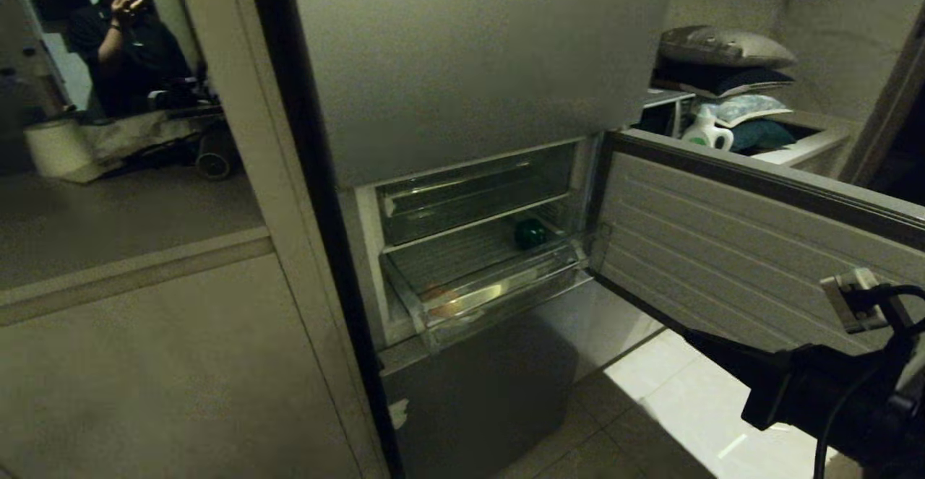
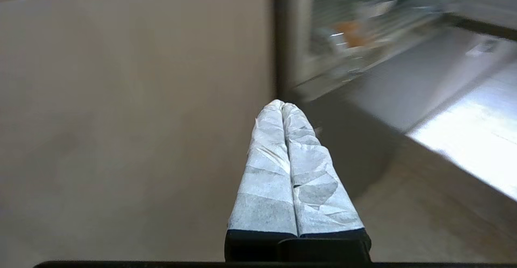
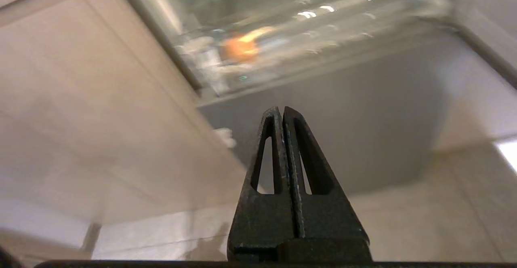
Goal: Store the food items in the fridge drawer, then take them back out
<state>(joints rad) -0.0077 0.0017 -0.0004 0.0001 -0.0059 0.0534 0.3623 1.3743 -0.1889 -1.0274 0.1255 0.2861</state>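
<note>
The clear fridge drawer stands pulled out of the grey fridge. A glossy dark-green food item lies at its back right, and an orange-tan one lies at its front left. The orange item also shows blurred in the right wrist view and in the left wrist view. My right gripper is shut and empty, below and in front of the drawer; its arm enters at the lower right. My left gripper, wrapped in white tape, is shut and empty, low beside the fridge.
The fridge door hangs open to the right. A shallower clear tray sits above the drawer, a grey lower panel below it. A beige cabinet flanks the left. A person stands at top left. Pillows and a detergent bottle lie behind the door.
</note>
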